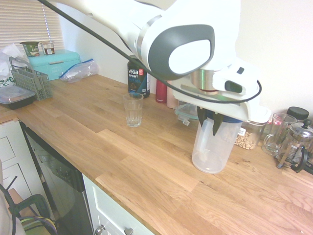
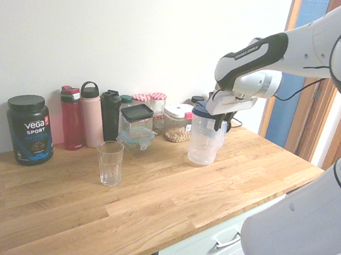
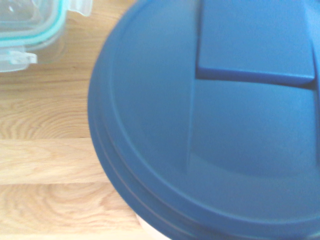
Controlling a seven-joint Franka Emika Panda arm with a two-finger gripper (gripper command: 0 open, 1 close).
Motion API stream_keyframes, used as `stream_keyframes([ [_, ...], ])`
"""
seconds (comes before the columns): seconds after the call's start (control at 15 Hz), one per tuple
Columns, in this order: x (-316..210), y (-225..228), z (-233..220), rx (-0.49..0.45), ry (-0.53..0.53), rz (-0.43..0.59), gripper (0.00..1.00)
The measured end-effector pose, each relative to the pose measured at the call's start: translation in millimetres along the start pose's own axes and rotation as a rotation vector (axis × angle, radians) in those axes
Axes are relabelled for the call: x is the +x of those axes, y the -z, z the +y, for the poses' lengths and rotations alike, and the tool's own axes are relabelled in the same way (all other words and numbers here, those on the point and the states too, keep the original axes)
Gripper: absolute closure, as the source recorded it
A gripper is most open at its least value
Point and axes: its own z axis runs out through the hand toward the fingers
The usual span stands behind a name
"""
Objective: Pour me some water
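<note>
A translucent plastic pitcher [image 1: 210, 147] [image 2: 205, 143] with a blue lid [image 3: 210, 125] stands on the wooden counter [image 1: 146, 161]. My gripper [image 1: 210, 120] [image 2: 216, 114] comes down on its top, with the dark fingers shut on the pitcher at the lid's rim. The lid fills most of the wrist view. An empty drinking glass [image 1: 133, 109] [image 2: 109, 163] stands upright on the counter, well apart from the pitcher, near the black tub. I cannot make out the water in the pitcher.
A black Vega tub [image 1: 138, 78] [image 2: 30, 129], several bottles [image 2: 86, 116] and jars line the wall. A clear food box [image 2: 136, 136] [image 3: 30, 30] sits close behind the pitcher. A French press [image 1: 296, 144] and a glass mug [image 1: 276, 134] stand beside it. A dish rack [image 1: 32, 81] is further off.
</note>
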Motion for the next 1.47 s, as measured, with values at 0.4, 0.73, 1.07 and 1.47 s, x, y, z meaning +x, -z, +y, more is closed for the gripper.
stream_keyframes([
  [0.4, -44, 65, -67, 0.028, 0.206, 0.022, 1.0],
  [0.73, -87, 80, -147, -0.022, 0.51, -0.02, 1.0],
  [1.07, -112, 89, -208, -0.128, 0.798, -0.073, 1.0],
  [1.47, -133, 43, -267, -0.36, 1.096, -0.127, 1.0],
])
